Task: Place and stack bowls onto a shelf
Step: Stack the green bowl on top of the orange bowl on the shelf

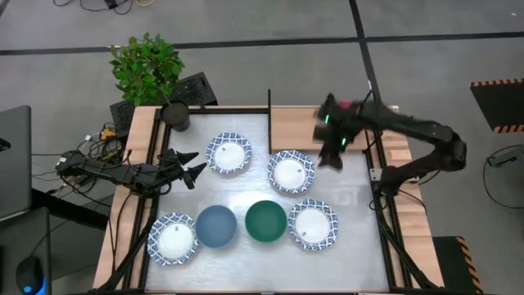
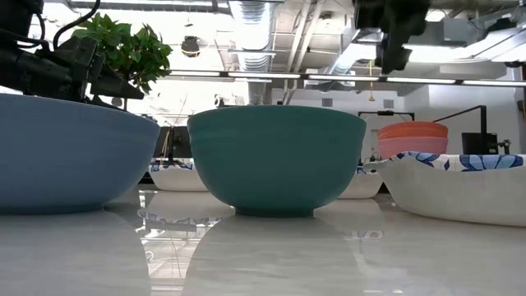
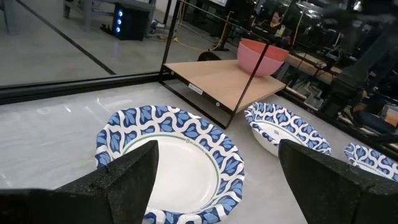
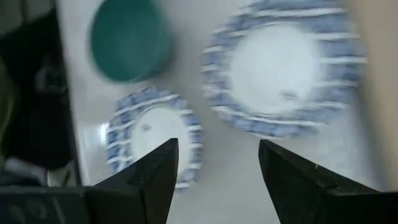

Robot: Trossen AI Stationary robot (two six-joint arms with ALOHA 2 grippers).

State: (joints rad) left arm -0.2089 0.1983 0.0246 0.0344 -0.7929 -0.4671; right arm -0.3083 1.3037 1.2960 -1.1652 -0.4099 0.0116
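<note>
Several bowls rest on their bases on the white tabletop: patterned white-and-blue ones [image 1: 228, 153] [image 1: 291, 173] [image 1: 312, 224] [image 1: 173, 238], a blue bowl [image 1: 216, 225] and a green bowl [image 1: 266, 221]. On the wooden shelf [image 1: 299, 127] at the far right, a red bowl [image 2: 412, 129] sits stacked on a pink bowl [image 2: 408, 147]. My right gripper [image 1: 332, 156] hangs open above the shelf's near edge, tilted down, with nothing between its fingers [image 4: 217, 146]. At the table's left, my left gripper [image 1: 195, 164] waits open and level, pointing at the far-left patterned bowl [image 3: 168, 162].
A plant [image 1: 147, 65] in a dark pot stands at the far left corner. Thin black posts [image 3: 252, 68] frame the shelf. Bare tabletop lies along the near edge and between the left gripper and the near bowls.
</note>
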